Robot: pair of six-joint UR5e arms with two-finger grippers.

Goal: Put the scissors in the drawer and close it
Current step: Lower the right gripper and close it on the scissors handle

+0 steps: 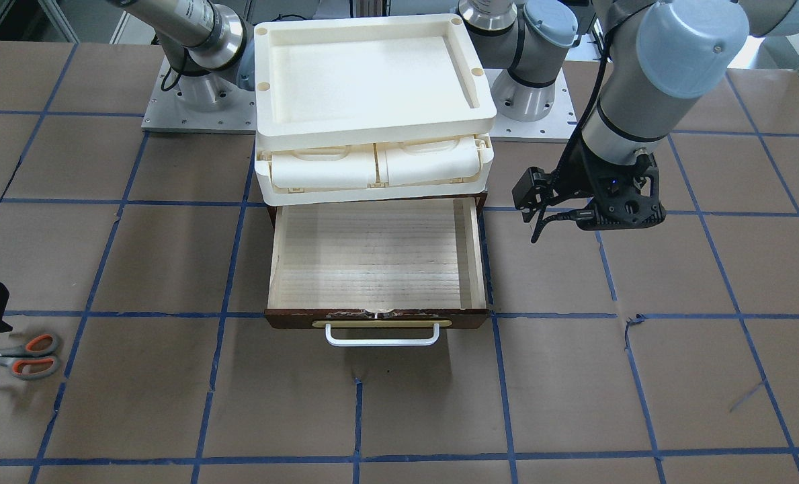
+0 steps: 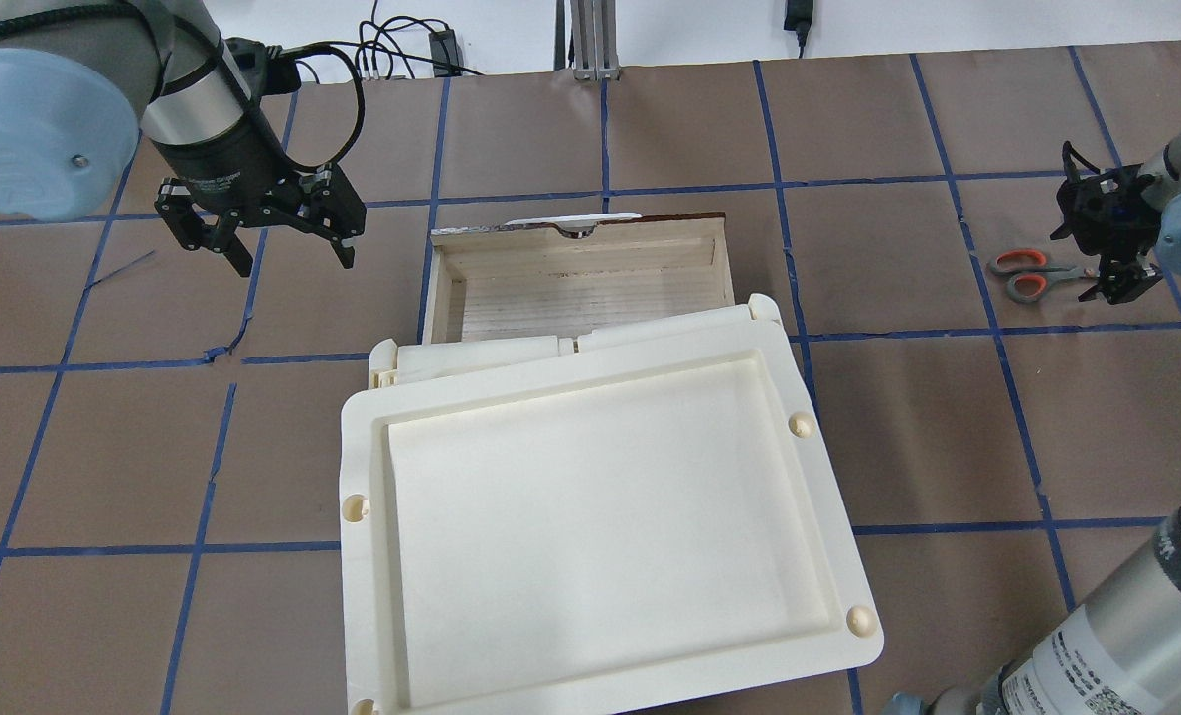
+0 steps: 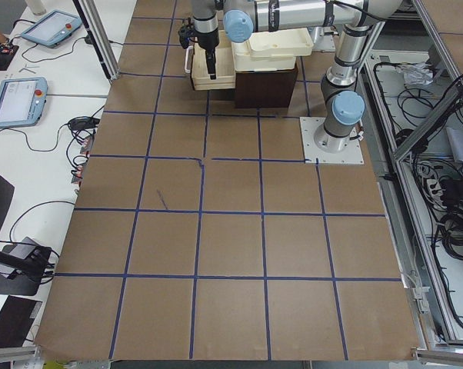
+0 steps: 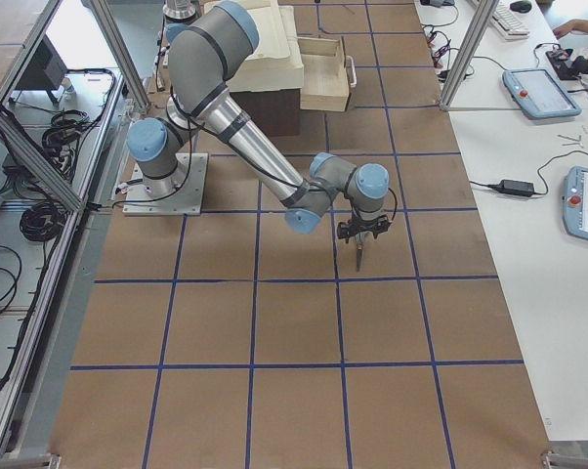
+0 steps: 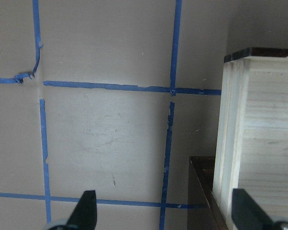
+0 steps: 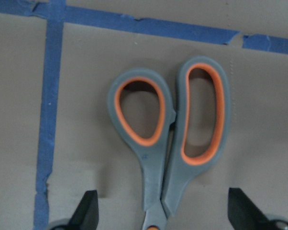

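My right fingers [image 6: 89, 211], spread, straddle the scissors [image 6: 151, 167] between them, ready to pinch. My left fingers [image 5: 86, 211], also spread, idle beside the open drawer [image 5: 230, 143].

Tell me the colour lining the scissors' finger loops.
Orange; the scissors show it best in the right wrist-mounted view.

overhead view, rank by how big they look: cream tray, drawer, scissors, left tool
1. cream tray
2. drawer
3. left tool, though it hangs nearer the camera
4. scissors, partly under the right tool
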